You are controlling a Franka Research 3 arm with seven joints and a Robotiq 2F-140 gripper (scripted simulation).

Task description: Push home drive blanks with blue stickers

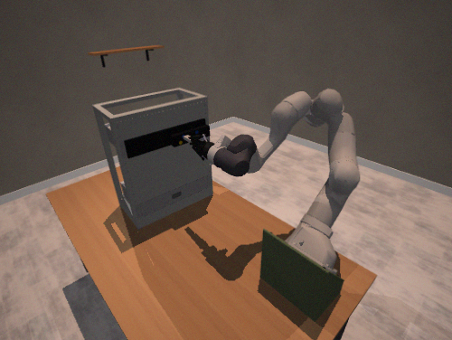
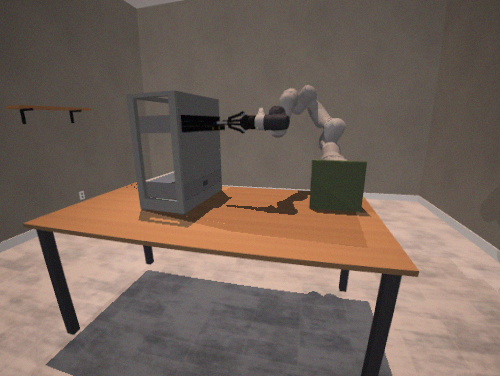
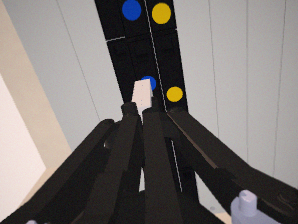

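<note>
The grey rack (image 1: 155, 154) stands on the wooden table, with a black storage chassis (image 1: 164, 136) across its front. In the wrist view the chassis shows two blue stickers (image 3: 131, 9) (image 3: 148, 82) and two yellow stickers (image 3: 161, 13) (image 3: 174, 93). My gripper (image 3: 144, 91) is shut with nothing between its fingers. Its pale fingertips point at the lower blue-stickered blank and partly cover that sticker. I cannot tell whether the tips touch the blank. The gripper also shows at the chassis' right end in the top view (image 1: 198, 141) and in the exterior view (image 2: 226, 123).
A green panel (image 1: 300, 278) stands at the arm's base on the table's right side. A wall shelf (image 1: 125, 50) hangs behind the rack. The rack's top is an open frame. A grey shadow (image 2: 225, 330) lies under the table.
</note>
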